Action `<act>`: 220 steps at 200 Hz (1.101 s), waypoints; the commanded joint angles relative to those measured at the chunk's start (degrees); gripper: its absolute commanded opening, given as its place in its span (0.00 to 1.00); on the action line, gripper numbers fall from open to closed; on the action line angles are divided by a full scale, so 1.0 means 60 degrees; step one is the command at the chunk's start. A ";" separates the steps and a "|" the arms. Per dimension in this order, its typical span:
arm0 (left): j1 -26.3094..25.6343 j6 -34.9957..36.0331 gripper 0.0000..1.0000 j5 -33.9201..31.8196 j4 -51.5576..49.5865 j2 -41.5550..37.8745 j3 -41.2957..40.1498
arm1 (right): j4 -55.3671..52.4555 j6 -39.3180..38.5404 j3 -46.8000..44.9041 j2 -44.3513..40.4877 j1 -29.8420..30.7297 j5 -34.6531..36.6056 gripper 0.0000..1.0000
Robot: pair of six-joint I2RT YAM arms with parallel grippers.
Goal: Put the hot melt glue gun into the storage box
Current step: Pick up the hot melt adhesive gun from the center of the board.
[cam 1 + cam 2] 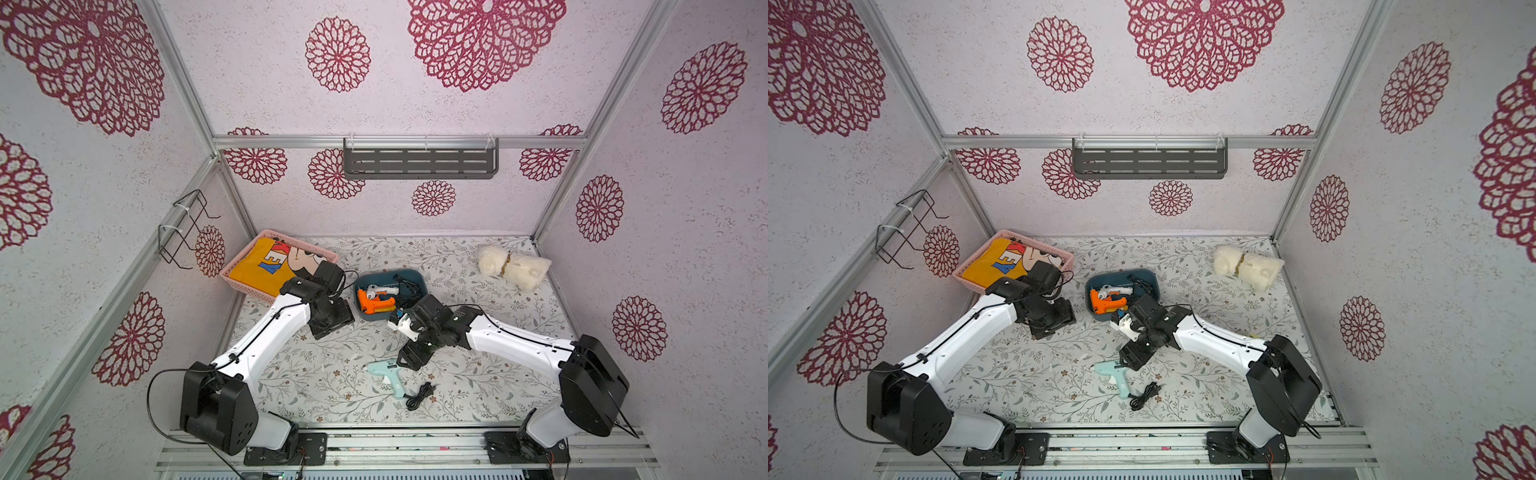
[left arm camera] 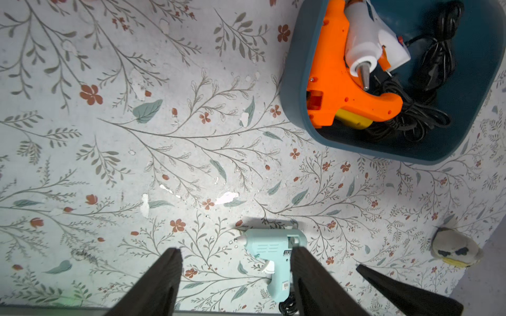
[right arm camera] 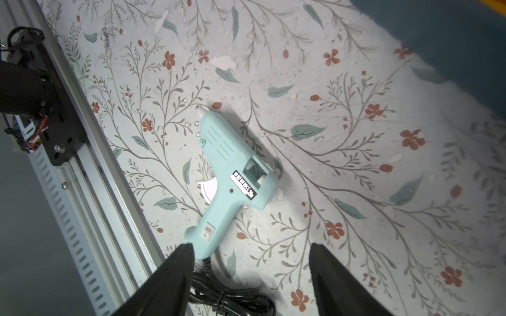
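Orange gun (image 1: 374,305) and white gun (image 1: 380,289) lie in the box (image 1: 420,282) — the mint gun (image 1: 384,370) sits on the table (image 1: 478,374), ungripped — left gripper (image 2: 236,279) and right gripper (image 3: 250,262) both wide and empty.

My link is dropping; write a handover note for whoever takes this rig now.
Left gripper: jaws open, empty, beside the storage box.
Right gripper: jaws open, empty, over the mint glue gun at its handle end.
Done: orange glue gun and white glue gun lie in the box.
To do: the mint glue gun lies flat on the table, cord bundled beside it; grasp it and place it in the box.
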 commanded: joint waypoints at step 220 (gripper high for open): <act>0.0638 0.0659 0.70 0.1485 0.0941 -0.1342 0.0003 | -0.2010 0.0276 0.1806 0.1398 0.1573 0.3186 0.07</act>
